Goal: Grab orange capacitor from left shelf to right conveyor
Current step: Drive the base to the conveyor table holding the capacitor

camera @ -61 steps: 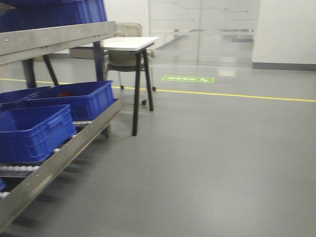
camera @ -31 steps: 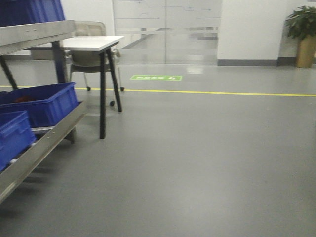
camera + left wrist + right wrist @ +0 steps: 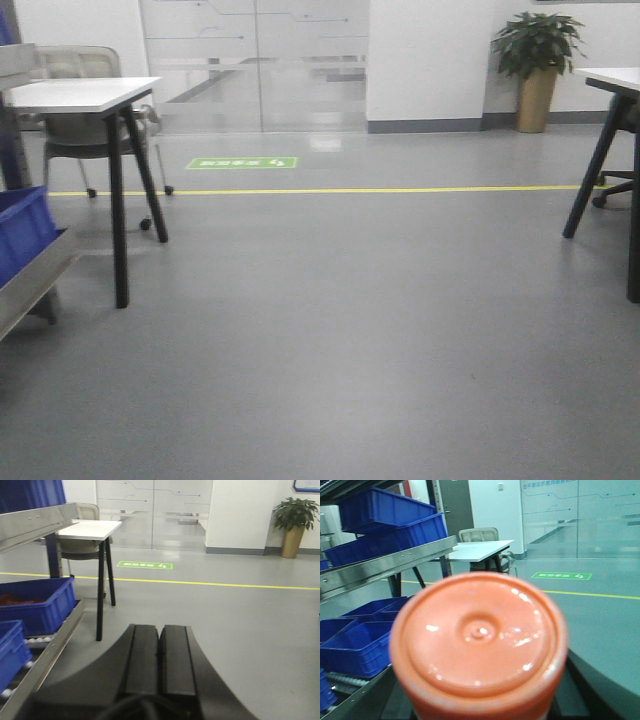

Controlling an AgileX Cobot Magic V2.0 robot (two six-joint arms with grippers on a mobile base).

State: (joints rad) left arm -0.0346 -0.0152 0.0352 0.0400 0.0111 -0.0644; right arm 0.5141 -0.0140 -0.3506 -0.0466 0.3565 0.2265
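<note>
The orange capacitor (image 3: 479, 635) fills the right wrist view, its flat glossy top facing the camera. My right gripper (image 3: 479, 692) is shut on it; dark finger parts show on either side below it, the tips hidden behind the cylinder. In the left wrist view my left gripper (image 3: 160, 630) is shut, its two black fingers (image 3: 141, 652) pressed together with nothing between them. The left shelf (image 3: 385, 566) with its steel front lip runs along the left, also seen as the left shelf (image 3: 30, 522) and at the far left edge as the left shelf (image 3: 35, 272). The right conveyor is out of view.
Blue bins (image 3: 35, 602) sit on the rack's lower roller level, blue bins (image 3: 365, 645) also to my right arm's left. A white table (image 3: 85, 95) with black legs and a chair stands beside the rack. Another table (image 3: 610, 80) and a potted plant (image 3: 538, 60) are at right. Grey floor with a yellow line (image 3: 350, 189) ahead.
The front view has swung to the right: the rack and blue bins have slid off to the left edge, and the plant and a second table have come in at the right.
</note>
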